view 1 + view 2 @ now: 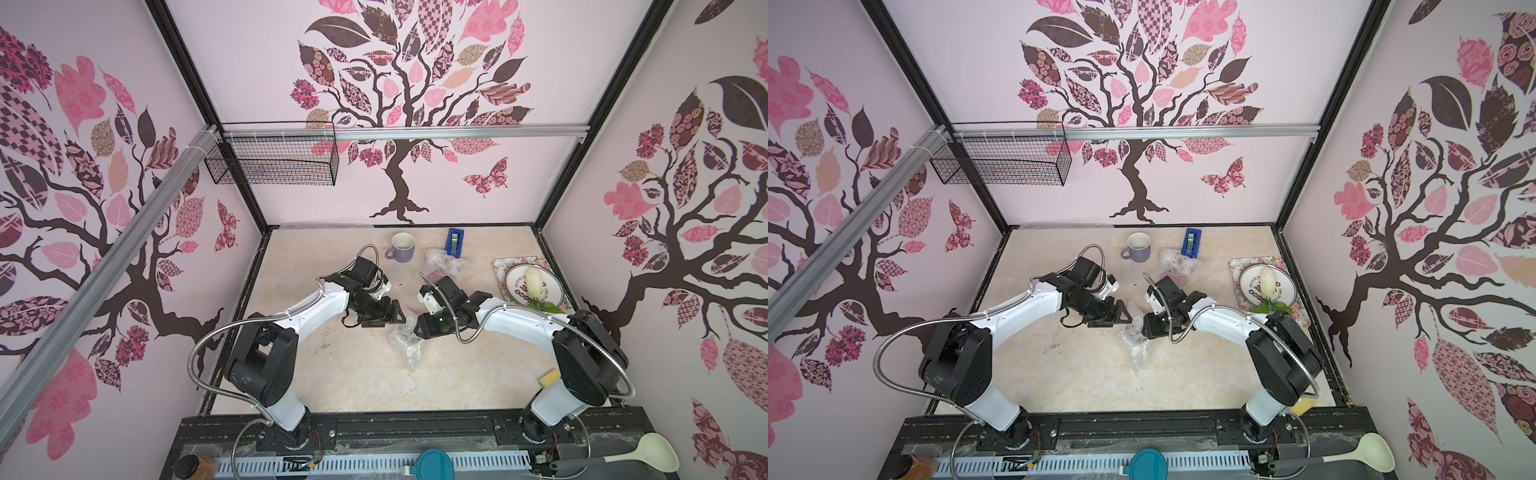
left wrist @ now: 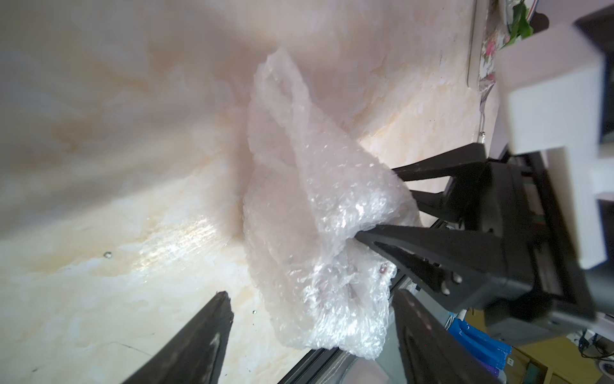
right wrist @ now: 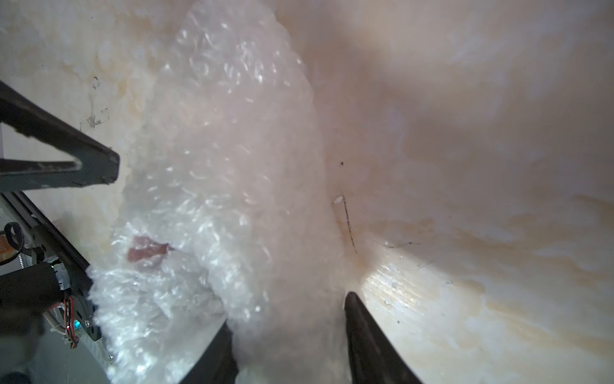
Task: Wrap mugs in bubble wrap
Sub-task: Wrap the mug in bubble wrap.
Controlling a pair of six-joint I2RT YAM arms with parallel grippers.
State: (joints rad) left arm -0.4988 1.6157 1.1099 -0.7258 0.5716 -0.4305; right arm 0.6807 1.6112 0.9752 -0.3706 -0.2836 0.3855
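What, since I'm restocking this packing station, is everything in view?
mug: one, lavender, back of table
tape dispenser: one, blue, table back
back bundle: one, clear bubble wrap, reddish inside, beside tape dispenser
middle bundle: one, clear bubble wrap, table middle
tray: one, floral, near right arm
plate: one, white, on tray
flower: one, white, green leaves, on plate
sponge: one, yellow, by right arm's base
basket: one, black wire, back rail
ladle, lid, jar: one each; cream, teal, brown; front ledge
left gripper: one, black, open, beside middle bundle
right gripper: one, black, jaws either side of middle bundle
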